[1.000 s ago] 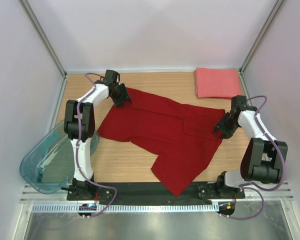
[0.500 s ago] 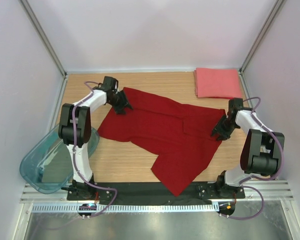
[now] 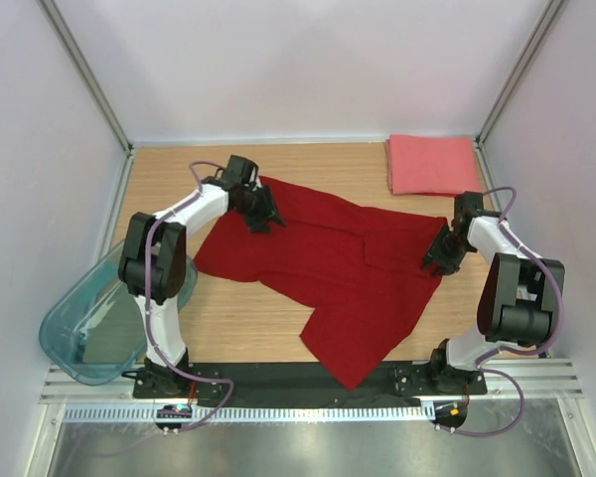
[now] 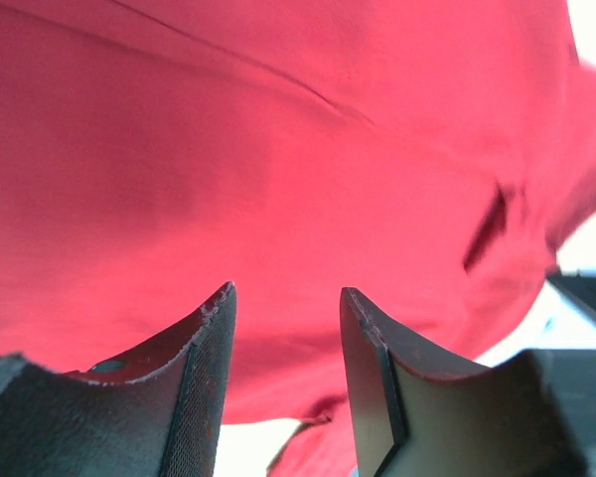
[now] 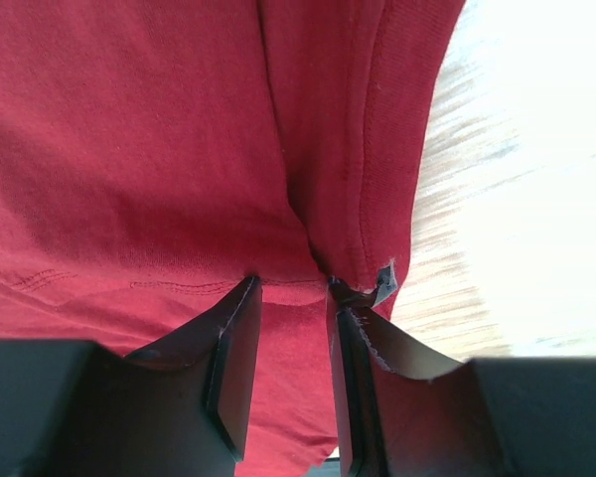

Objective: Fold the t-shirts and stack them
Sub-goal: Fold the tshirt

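Left gripper (image 4: 283,293): jaws apart, nothing between them, and the wrist view shows only red cloth past the tips. It hangs low over the far-left part of the shirt.
Right gripper (image 5: 293,283): jaws part-way in, straddling a raised fold right at the stitched hem. Whether they have bitten the cloth I cannot tell.
Dark red shirt (image 3: 338,268): unfolded and rumpled across the middle of the table (image 3: 238,318). It runs from far left to the right side, with one flap trailing to the near edge.
Salmon-pink shirt (image 3: 432,164): already a neat rectangle, far right corner, only a narrow gap from the red one.
Teal bin (image 3: 70,338): off the near-left edge, out of play.
Handling: I judge this light, limp knit. It will sag, drape and drag along the wood, and it won't hold a shape. A shallow pinch may slip off a single layer.
Where to take hold: the doubled hem on the right and the far-left edge look best, since seams give the pads something thicker to bite. Two matched holds should lift the edge evenly for the fold.
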`<state>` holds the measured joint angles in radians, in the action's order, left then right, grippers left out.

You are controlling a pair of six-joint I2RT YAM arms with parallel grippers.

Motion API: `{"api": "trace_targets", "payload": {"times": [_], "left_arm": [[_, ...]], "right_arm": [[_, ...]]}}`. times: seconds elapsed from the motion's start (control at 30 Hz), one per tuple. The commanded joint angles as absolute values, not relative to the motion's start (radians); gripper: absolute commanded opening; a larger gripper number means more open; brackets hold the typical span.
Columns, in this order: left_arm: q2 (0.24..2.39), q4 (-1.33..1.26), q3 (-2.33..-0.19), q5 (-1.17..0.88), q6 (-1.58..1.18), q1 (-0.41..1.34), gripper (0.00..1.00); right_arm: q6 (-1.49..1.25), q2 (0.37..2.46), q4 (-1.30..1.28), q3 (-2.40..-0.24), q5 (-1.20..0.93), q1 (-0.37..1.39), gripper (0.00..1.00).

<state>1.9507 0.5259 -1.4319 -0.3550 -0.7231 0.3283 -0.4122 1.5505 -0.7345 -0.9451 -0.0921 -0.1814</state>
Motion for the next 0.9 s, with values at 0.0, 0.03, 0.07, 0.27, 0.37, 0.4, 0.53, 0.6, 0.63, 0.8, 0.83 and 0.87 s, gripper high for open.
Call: {"api": "trace_targets", "payload": {"times": [0.0, 0.03, 0.07, 0.27, 0.37, 0.4, 0.53, 0.6, 0.63, 0.8, 0.83, 0.87], "left_arm": [[1.913, 0.473, -1.454, -0.448, -0.719, 0.460, 0.47], [1.920, 0.448, -1.466, -0.474, -0.722, 0.484, 0.47], [1.937, 0.437, -1.474, -0.480, -0.733, 0.511, 0.47], [2.025, 0.411, -1.572, -0.439, -0.739, 0.701, 0.48], [2.060, 0.402, -1.604, -0.428, -0.767, 0.758, 0.50], [2.089, 0.402, -1.629, -0.420, -0.773, 0.776, 0.50], [2.126, 0.402, -1.666, -0.391, -0.788, 0.799, 0.52], [2.132, 0.405, -1.674, -0.376, -0.793, 0.804, 0.54], [2.138, 0.406, -1.677, -0.361, -0.795, 0.805, 0.55], [2.172, 0.411, -1.700, -0.325, -0.807, 0.813, 0.57], [2.180, 0.411, -1.707, -0.325, -0.810, 0.813, 0.57], [2.193, 0.410, -1.723, -0.327, -0.813, 0.813, 0.56]], "right_arm": [[-0.387, 1.552, -0.701, -0.965, -0.097, -0.183, 0.38], [-0.385, 1.555, -0.698, -0.966, -0.098, -0.183, 0.37], [-0.385, 1.558, -0.689, -0.966, -0.103, -0.183, 0.36], [-0.417, 1.580, -0.724, -1.012, -0.127, -0.178, 0.19], [-0.440, 1.566, -0.758, -1.035, -0.146, -0.178, 0.09], [-0.449, 1.556, -0.765, -1.038, -0.150, -0.178, 0.04], [-0.494, 1.520, -0.799, -1.049, -0.205, -0.178, 0.01], [-0.524, 1.509, -0.822, -1.055, -0.227, -0.178, 0.01], [-0.537, 1.502, -0.831, -1.058, -0.238, -0.178, 0.01], [-0.597, 1.494, -0.873, -1.072, -0.307, -0.178, 0.01], [-0.621, 1.491, -0.874, -1.072, -0.317, -0.178, 0.01], [-0.635, 1.485, -0.874, -1.069, -0.325, -0.178, 0.01]]}}
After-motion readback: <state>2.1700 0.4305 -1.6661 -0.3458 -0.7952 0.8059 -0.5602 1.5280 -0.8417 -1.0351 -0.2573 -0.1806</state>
